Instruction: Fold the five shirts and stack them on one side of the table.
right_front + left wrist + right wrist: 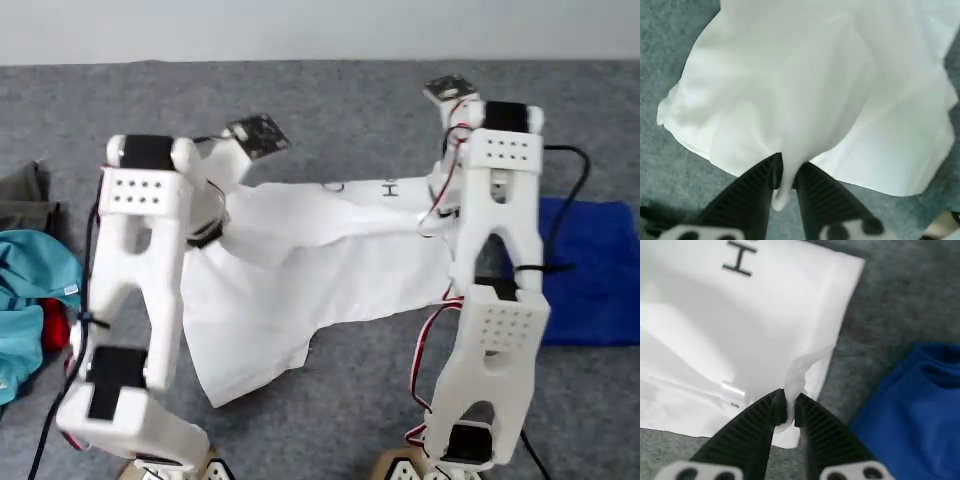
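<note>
Mid-fold on white shirt [300, 270], lying at table centre. Left gripper [785, 167] pinching its 10 o'clock edge, right gripper [788, 402] clamping its 2 o'clock corner. Blue shirt [590, 270] sitting at 3 o'clock. Next, likely: releasing both pinched edges.
</note>
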Tool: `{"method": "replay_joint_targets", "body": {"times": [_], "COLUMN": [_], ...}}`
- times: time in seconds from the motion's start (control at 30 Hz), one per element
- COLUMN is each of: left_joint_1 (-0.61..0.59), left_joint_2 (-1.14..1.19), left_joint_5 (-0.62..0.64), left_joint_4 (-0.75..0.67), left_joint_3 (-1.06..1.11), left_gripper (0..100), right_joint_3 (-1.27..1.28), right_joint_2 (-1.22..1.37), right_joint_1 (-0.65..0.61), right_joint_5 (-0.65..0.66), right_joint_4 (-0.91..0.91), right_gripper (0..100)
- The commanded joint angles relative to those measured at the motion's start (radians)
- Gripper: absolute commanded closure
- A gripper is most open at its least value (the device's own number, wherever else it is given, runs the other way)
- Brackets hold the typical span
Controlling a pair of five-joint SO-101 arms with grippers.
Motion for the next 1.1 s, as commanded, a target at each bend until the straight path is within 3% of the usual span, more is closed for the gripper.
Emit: {"method": "replay_joint_targets", "body": {"times": [0.0,0.2,0.5,0.7,0.97,1.07], "left_joint_1": [0.06,0.12,0.018,0.1,0.104,0.106], "left_joint_2": [-0.175,-0.353,-0.41,-0.488,-0.546,-0.551], "left_joint_5": [0.0,0.005,-0.014,-0.051,-0.051,-0.052], "left_joint_4": [0.032,0.029,0.032,0.032,0.031,0.029], "left_joint_3": [0.16,0.444,0.615,0.743,0.788,0.785], "left_gripper": [100,100,100,100,99,92], "right_joint_3": [-0.009,0.226,0.486,0.505,0.508,0.508], "right_joint_2": [-0.124,-0.228,-0.325,-0.325,-0.323,-0.326], "right_joint_1": [0.041,0.038,0.045,0.053,0.088,0.084], "right_joint_5": [-0.003,0.058,0.061,0.084,0.103,0.103], "right_joint_4": [0.044,0.044,0.041,0.041,0.041,0.041], "right_gripper": [98.8,98.8,98.8,98.8,98.5,98.3]}}
